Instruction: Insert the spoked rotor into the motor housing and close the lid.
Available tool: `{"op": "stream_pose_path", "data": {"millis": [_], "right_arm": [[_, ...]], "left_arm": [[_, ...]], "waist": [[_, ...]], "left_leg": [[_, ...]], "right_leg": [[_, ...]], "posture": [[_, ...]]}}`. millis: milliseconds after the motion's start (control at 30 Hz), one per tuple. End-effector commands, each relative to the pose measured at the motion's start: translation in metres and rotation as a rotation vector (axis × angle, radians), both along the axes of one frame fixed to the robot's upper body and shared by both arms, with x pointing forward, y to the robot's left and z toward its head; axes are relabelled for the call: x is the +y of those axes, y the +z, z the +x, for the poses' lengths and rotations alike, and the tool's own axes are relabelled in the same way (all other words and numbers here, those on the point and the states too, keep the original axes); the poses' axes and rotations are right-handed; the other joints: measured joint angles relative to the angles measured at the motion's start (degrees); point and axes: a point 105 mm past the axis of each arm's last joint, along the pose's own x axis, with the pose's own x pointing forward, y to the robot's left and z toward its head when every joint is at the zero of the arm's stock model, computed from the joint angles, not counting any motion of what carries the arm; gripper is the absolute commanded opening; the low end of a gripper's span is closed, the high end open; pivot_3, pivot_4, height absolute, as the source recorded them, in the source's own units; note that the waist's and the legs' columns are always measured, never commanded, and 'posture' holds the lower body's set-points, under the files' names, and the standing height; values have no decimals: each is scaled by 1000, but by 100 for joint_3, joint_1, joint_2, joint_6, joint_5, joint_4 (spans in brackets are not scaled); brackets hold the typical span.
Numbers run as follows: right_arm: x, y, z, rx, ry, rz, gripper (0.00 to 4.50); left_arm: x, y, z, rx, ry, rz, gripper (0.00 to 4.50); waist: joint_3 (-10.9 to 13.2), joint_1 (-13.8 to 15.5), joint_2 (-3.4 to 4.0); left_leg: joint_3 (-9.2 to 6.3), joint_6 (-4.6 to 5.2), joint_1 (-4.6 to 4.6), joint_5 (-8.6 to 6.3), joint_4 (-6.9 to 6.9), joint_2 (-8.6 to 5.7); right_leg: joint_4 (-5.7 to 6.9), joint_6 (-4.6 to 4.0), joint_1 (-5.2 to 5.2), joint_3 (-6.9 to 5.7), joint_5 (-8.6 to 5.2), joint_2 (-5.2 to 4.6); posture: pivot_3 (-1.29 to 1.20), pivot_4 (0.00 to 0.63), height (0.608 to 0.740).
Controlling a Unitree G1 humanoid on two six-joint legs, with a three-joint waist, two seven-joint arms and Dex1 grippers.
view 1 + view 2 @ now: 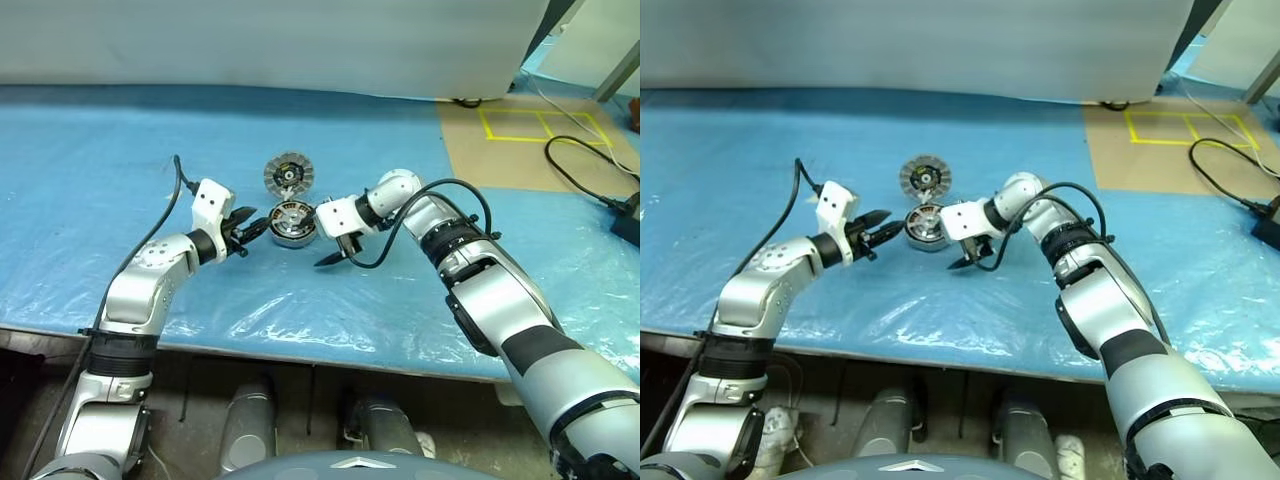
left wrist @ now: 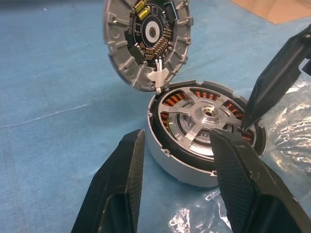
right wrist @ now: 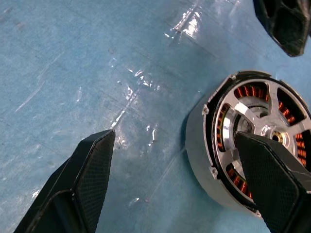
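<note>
In the left eye view, you have one motor housing point(image 1: 293, 224) standing on the blue sheet point(image 1: 90, 190), and everything else sits around it. Your left arm reaches in from the housing's left with the forearm roughly level, and the left gripper point(image 1: 252, 233) stops just beside the housing wall, its two fingers partly apart and holding nothing. Your right arm bends in from the housing's right, wrist turned so the right gripper point(image 1: 338, 255) points down toward the sheet just beside the housing; its fingers stand wide apart and empty. One lid point(image 1: 288, 174) leans just behind the housing, inner face toward you.

The right eye view gives you the same layout: one housing, one lid behind it, a gripper on each side.

In the left wrist view, you see the one spoked rotor point(image 2: 204, 119) already seated inside the housing, silver spokes over the copper windings. The lid leans tilted at the housing's far rim, white wires joining the two. The left fingers point(image 2: 116, 189) are both outside the near wall of the housing. A dark fingertip of the right gripper comes down at the housing's rim.

In the right wrist view, your right fingers point(image 3: 82, 179) are spread wide, one over the bare sheet beside the housing, the other in front of the rotor face. I cannot tell whether that one touches it.
</note>
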Motion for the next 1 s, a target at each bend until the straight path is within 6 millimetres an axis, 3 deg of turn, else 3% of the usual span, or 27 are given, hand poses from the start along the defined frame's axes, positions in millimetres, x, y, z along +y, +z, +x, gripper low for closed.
{"op": "stream_pose_path", "data": {"millis": [33,167,333,433,500,633,700,900,1000], "right_arm": [[-2,6,3,-55,13,-18,4179],[3,8,4,-46,-2,32,4179],[0,40,18,-14,-112,175,4179],[-9,53,33,-99,-206,202,4179],[-10,67,43,-118,-285,276,4179],[-2,121,68,-123,-513,593,4179],[-2,137,77,-104,-621,700,4179],[1,167,92,105,-873,1004,2254],[9,158,93,171,-923,1002,1221]], "left_arm": [[-1,10,-4,-43,-13,12,2205],[-3,11,-4,-45,-18,12,2205],[-1,12,-3,-47,-17,9,2205],[-2,12,-4,-46,-20,8,2205],[-3,12,-4,-45,-24,8,2205],[-5,13,-1,-48,-27,8,2205],[-5,13,-1,-49,-29,8,2205],[-7,11,-3,-43,-31,3,2205],[-7,10,-3,-42,-27,4,2205]], "waist": [[0,-5,0],[0,-6,0],[0,-5,1],[1,-3,2],[1,7,2],[5,-7,8],[6,-7,11],[7,13,12],[7,14,13]], "left_leg": [[0,0,1,0,0,1],[0,0,-1,0,2,2],[0,1,-5,-1,15,5],[0,2,-9,-1,28,8],[0,2,-6,-1,31,9],[3,1,-5,-1,34,11],[3,0,-7,-1,33,12],[4,-2,-8,-2,27,12],[4,-3,-9,-2,27,12]], "right_leg": [[0,0,0,0,0,0],[3,-2,-1,0,-1,1],[13,-2,-4,0,-1,1],[26,-3,-9,0,-2,1],[33,-8,-8,0,-5,1],[39,-10,-10,1,-6,2],[41,-13,-16,2,-8,3],[39,-17,-17,1,-10,4],[40,-17,-18,1,-10,4]], "posture": [[0,150,740],[0,150,740],[0,150,740],[0,150,740],[0,150,740],[0,150,740],[0,150,740],[0,150,740],[0,150,740]]}}
